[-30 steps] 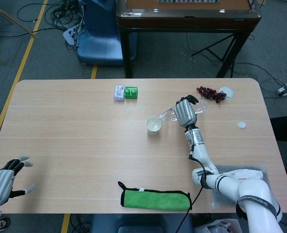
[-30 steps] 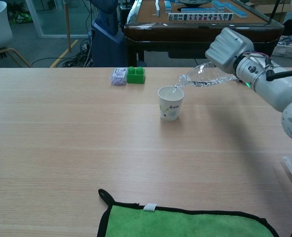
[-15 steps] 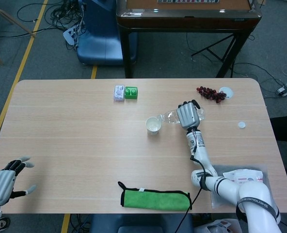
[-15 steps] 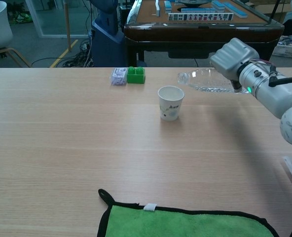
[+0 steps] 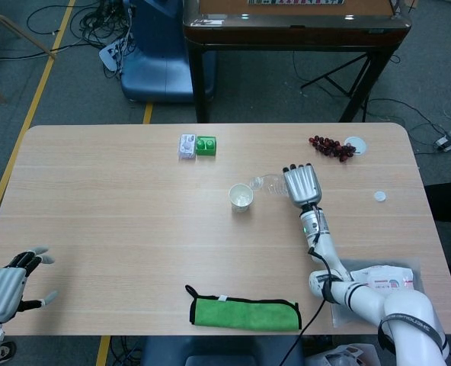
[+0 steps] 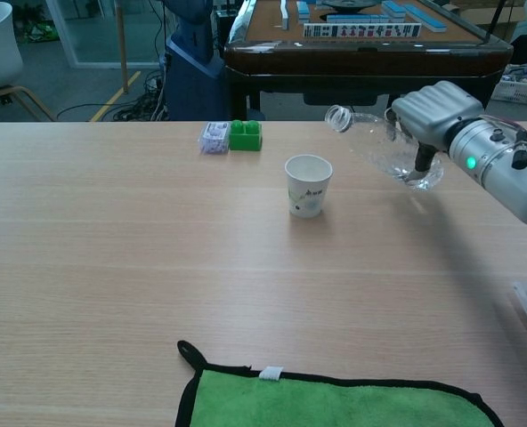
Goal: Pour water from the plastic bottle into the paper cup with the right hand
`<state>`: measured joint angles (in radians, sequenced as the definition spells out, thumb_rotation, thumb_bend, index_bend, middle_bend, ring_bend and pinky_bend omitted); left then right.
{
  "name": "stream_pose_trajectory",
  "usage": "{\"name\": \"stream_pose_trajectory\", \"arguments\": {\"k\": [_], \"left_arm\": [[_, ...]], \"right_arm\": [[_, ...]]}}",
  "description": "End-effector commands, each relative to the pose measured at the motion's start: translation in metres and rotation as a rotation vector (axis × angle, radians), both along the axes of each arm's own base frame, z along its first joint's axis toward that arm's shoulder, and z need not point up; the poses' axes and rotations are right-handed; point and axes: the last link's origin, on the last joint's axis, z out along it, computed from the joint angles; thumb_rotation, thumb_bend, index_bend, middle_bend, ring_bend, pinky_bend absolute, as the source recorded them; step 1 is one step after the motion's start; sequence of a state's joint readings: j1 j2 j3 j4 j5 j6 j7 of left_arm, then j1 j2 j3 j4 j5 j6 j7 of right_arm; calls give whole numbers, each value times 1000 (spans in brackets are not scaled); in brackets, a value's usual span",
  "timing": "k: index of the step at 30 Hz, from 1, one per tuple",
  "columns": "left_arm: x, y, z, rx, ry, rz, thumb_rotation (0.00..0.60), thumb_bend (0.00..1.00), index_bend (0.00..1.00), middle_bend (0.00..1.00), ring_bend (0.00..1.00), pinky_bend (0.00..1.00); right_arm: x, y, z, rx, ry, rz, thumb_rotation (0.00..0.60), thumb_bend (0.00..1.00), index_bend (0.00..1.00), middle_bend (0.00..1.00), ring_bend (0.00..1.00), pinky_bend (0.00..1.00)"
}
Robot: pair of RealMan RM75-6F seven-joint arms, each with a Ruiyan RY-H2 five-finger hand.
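Observation:
A white paper cup (image 5: 241, 197) (image 6: 307, 185) stands upright near the table's middle. My right hand (image 5: 302, 184) (image 6: 436, 114) grips a clear plastic bottle (image 6: 379, 147) (image 5: 270, 184) to the right of the cup. The bottle is tilted with its open neck (image 6: 337, 117) raised and pointing left, off to the cup's upper right. No water runs from it. My left hand (image 5: 3, 288) hangs at the table's near left edge with fingers spread, holding nothing.
A green block (image 5: 206, 145) (image 6: 245, 135) and a small clear packet (image 5: 186, 146) lie behind the cup. A green cloth (image 5: 244, 313) (image 6: 335, 400) lies at the front edge. Dark grapes (image 5: 332, 146) and a white cap (image 5: 379, 196) sit at the right.
The right hand has swung the bottle back from the cup, raising its neck from pouring tilt to above level. The water stream has stopped. The left hand has stayed put.

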<state>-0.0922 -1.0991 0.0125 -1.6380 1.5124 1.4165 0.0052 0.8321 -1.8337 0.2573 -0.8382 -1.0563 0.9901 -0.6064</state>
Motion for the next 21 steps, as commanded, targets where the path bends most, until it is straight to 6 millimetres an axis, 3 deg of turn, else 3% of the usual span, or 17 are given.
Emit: {"name": "stream_pose_trajectory", "arguments": {"k": [1,15,21], "left_arm": [[0,0,-1,-2,2,-1,600,105,355,209,239,526],[-1,0,-6,-12,20,3,600,105,354,209,239,526],[-2,0,-8,-17,25,4,600,106,354,209,239,526]], "right_arm": [[-14,11,8,10,-142,36,600,162,575,635,539,556],[-48,47,7,65,-582,35,600,163,575,635,539,556],[-67,60,2,81,-662,10,600,162,574,635,539,556]]}}
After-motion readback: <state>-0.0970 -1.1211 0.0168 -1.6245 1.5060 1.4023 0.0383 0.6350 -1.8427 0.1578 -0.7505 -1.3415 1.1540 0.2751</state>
